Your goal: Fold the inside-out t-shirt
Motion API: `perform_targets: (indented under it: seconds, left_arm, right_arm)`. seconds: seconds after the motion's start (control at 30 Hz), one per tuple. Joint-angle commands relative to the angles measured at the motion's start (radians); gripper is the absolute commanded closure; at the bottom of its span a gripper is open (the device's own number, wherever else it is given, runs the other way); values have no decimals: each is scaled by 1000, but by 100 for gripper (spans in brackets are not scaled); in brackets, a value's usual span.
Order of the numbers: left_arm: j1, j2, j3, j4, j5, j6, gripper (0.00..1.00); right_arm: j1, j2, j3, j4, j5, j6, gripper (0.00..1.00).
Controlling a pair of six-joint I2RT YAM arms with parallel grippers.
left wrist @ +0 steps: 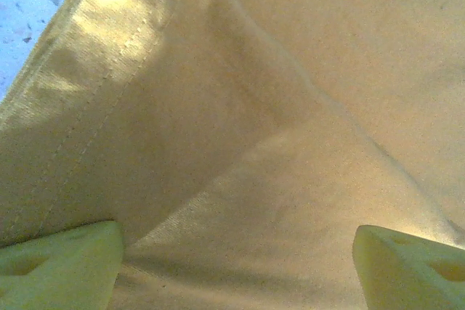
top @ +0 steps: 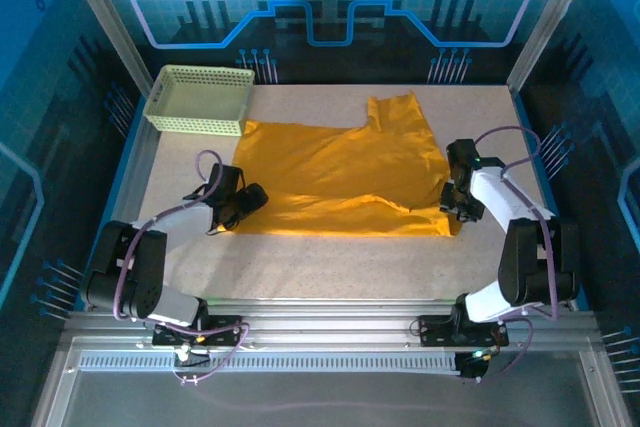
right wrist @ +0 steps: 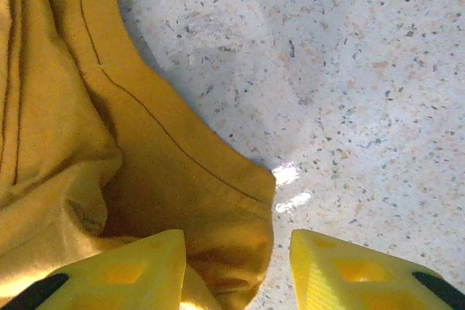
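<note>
top external view has the inside-out t-shirt (top: 340,177) spread flat across the middle of the worktop (top: 330,267) with no lettering showing. one arm sits at each near corner, which looks like a setup for lifting the near hem and carrying it away from the bases. the left claw (top: 243,204) rests at the near left corner. its fingers (left wrist: 65,259) stand wide apart and empty in the wrist view, with a stitched hem and a soft fold of cloth just ahead of them. the right claw (top: 453,209) is parted too and holds nothing. the hemmed corner lies just ahead of it and partly between its jaws, with bare worktop on the other side. beyond both claws the cloth runs clear, so a forward fold has room. a mesh basket (top: 200,99) sits well beyond the left claw, near the shirt's far corner.
</note>
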Motion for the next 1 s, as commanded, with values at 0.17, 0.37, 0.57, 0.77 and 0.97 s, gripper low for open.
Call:
perform_targets:
  seconds: [0.17, 0.37, 0.57, 0.77, 0.97]
  left_arm:
    - [11, -33, 50, -105, -29, 41, 14]
    - [12, -20, 54, -99, -35, 37, 14]
    - [14, -1, 35, -94, -16, 17, 13]
    - [14, -15, 9, -85, 18, 9, 10]
    - [13, -79, 75, -123, 32, 45, 11]
  right_arm:
    - [181, -180, -19, -39, -157, 66, 58]
    - [206, -86, -131, 91, -254, 143, 57]
    - [7, 17, -236, 273, -393, 161, 57]
    - [-127, 26, -228, 252, -323, 147, 55]
    - [-120, -84, -129, 135, -194, 86, 52]
